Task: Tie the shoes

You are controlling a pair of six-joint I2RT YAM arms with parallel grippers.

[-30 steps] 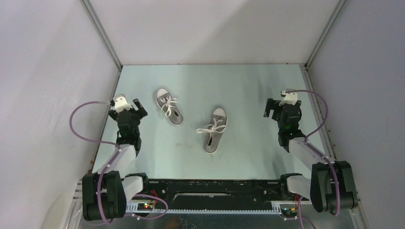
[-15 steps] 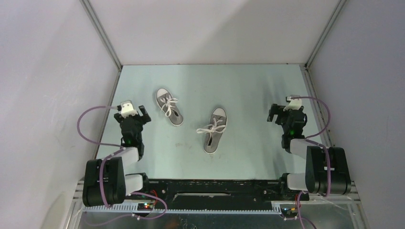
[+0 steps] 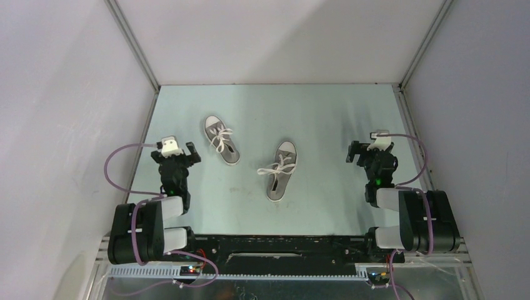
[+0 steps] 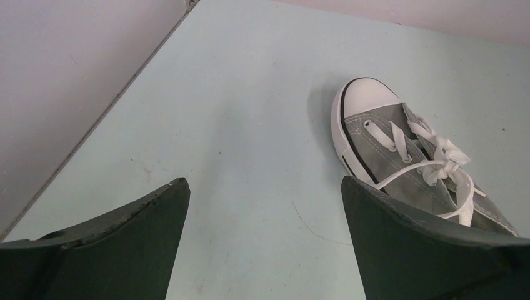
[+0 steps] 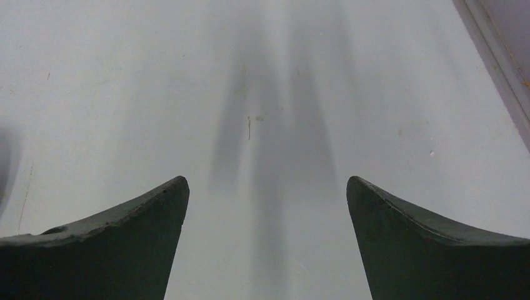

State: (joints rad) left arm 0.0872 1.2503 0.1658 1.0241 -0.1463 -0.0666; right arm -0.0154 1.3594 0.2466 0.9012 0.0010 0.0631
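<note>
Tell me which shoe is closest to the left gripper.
The shoe farther back and left, just beside the left gripper; the other shoe lies mid-table, nearer the front.

A pale green table lies inside a plain grey booth, shut in by a far wall, a left wall and a right wall. Slanting metal posts rise from its far corners. Faint dark streaks mark its right side. A black rail runs along its near edge.
</note>
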